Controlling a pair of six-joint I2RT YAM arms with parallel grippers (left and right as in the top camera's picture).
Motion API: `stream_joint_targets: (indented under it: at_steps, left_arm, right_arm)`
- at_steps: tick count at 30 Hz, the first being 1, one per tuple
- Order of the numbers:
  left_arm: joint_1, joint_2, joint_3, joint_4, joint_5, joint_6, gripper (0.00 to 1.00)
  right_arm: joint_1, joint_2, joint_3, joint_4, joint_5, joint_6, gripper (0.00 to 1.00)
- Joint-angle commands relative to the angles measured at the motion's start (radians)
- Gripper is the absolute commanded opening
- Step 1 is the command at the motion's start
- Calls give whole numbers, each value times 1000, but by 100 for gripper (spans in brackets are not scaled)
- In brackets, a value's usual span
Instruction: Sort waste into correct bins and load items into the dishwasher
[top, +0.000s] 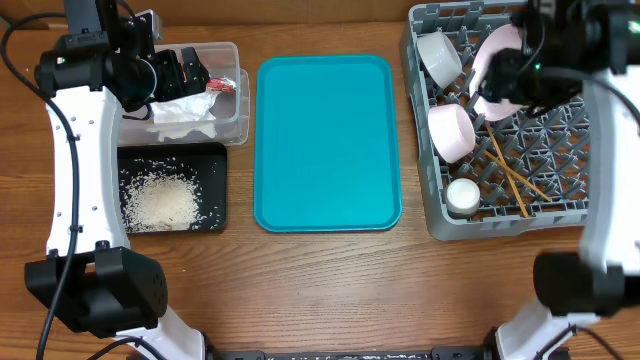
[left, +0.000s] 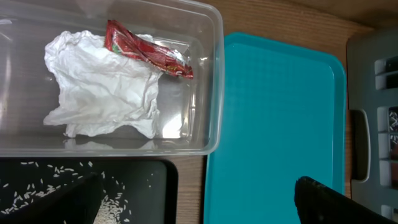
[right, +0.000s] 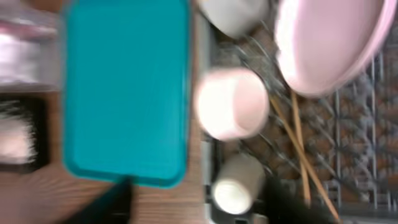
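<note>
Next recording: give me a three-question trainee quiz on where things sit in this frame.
1. True or false: the chopsticks lie in the dish rack.
2. The rice is in: A the clear tub; B the black tray; C the dish rack.
3. Fill in: the napkin and red wrapper share the ____.
Key: 1 true; 2 B; 3 clear tub.
</note>
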Motion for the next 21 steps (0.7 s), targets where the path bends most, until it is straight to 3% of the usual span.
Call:
stream_joint_targets:
  at_steps: [1, 5, 21]
  left_arm:
    - [0, -29, 14, 0, -2, 11, 100]
    - [0, -29, 14, 1, -3, 12, 100]
    - [0, -29, 14, 0, -2, 12, 100]
  right_arm:
    - [55, -135, 64, -4, -48, 29, 100]
    - [124, -217, 64, -4, -47, 152, 100]
    - [133, -227, 62, 48, 29, 151, 100]
